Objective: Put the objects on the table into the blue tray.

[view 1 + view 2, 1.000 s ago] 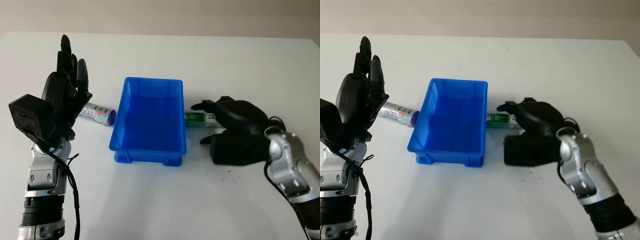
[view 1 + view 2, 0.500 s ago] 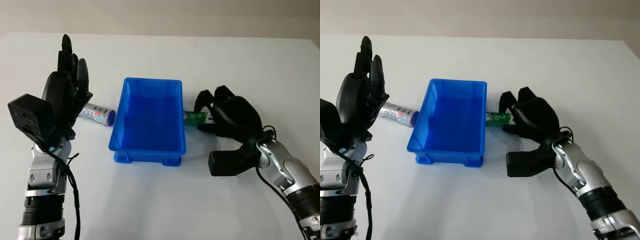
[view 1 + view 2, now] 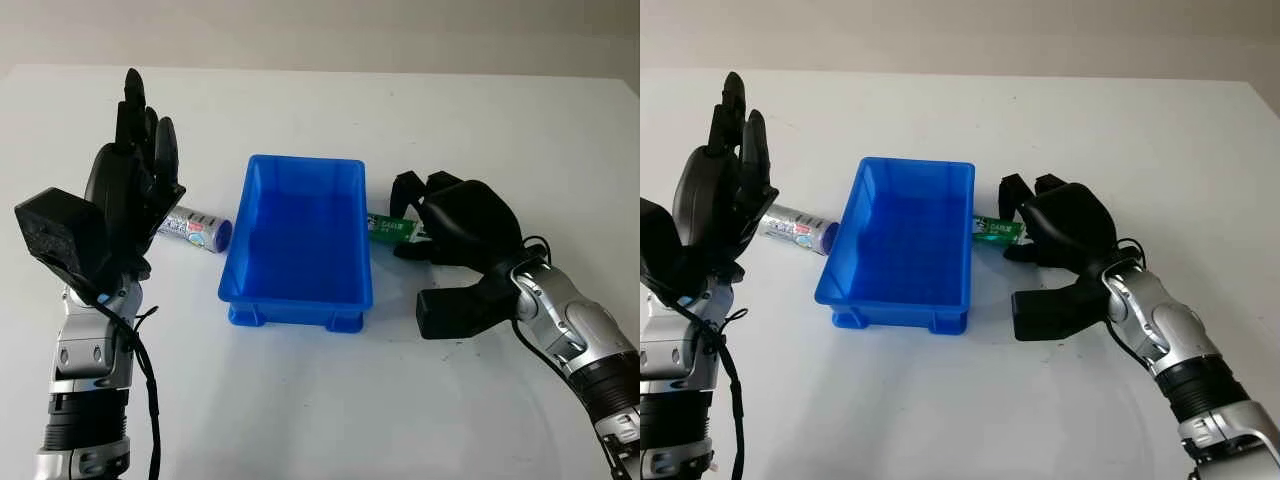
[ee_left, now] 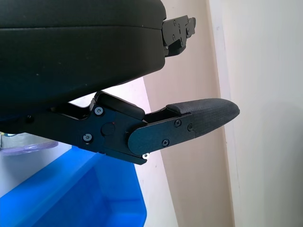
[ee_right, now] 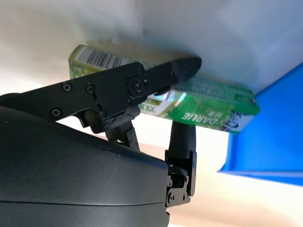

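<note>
The blue tray stands empty in the middle of the white table. A green toothpaste box lies against the tray's right wall. My right hand is over it, with fingers curled on its far side and the thumb on its near side. In the right wrist view the fingers clamp the green box next to the tray wall. A silver tube with a purple cap lies left of the tray. My left hand is raised upright and open beside that tube, holding nothing.
The table's far edge runs along the top of the head views. Bare white tabletop lies in front of the tray and to the far right. In the left wrist view a finger reaches out above the tray corner.
My right hand has turned at the wrist and curled its fingers around the green box. The left hand and the silver tube have stayed put.
</note>
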`<state>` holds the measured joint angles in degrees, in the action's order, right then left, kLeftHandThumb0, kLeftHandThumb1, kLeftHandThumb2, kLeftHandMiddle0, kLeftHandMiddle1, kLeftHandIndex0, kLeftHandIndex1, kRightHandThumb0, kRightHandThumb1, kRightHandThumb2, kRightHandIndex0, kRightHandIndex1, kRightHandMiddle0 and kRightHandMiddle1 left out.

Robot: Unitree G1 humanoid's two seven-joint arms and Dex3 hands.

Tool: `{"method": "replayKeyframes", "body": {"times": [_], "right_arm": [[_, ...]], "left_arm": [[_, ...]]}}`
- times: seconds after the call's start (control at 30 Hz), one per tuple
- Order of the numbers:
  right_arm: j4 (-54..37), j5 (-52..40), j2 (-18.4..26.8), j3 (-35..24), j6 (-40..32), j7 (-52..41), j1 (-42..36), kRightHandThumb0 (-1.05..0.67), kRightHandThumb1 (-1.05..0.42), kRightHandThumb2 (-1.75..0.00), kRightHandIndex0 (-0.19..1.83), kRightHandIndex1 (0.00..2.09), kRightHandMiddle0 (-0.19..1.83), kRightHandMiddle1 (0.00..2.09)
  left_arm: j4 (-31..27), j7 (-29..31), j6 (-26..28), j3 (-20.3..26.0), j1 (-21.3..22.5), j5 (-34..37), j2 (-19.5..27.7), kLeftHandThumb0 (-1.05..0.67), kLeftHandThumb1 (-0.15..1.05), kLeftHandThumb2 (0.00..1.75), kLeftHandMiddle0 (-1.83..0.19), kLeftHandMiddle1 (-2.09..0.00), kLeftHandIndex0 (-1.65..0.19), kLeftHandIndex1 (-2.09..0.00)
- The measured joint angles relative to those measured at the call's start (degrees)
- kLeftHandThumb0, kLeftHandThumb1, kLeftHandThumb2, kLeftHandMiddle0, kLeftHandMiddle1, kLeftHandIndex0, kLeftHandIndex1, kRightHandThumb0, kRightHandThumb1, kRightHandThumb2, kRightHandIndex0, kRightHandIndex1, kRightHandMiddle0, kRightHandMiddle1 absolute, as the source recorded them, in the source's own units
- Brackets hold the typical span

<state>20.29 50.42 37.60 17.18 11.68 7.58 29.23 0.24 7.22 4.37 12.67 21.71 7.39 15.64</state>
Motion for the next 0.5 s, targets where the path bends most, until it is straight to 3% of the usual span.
{"method": "replayKeyframes", "body": {"times": [0.5], "right_arm": [[4.56, -1.61, 1.0, -1.96, 0.54, 1.67, 8.06, -0.4, -0.98, -0.05, 0.91, 2.09, 0.64, 2.09]], "left_arm": [[0.46, -0.13, -0.28, 0.02, 0.05, -0.09, 0.02, -0.78, 1.05, 0.67, 0.19, 0.0, 0.19, 0.0]]}}
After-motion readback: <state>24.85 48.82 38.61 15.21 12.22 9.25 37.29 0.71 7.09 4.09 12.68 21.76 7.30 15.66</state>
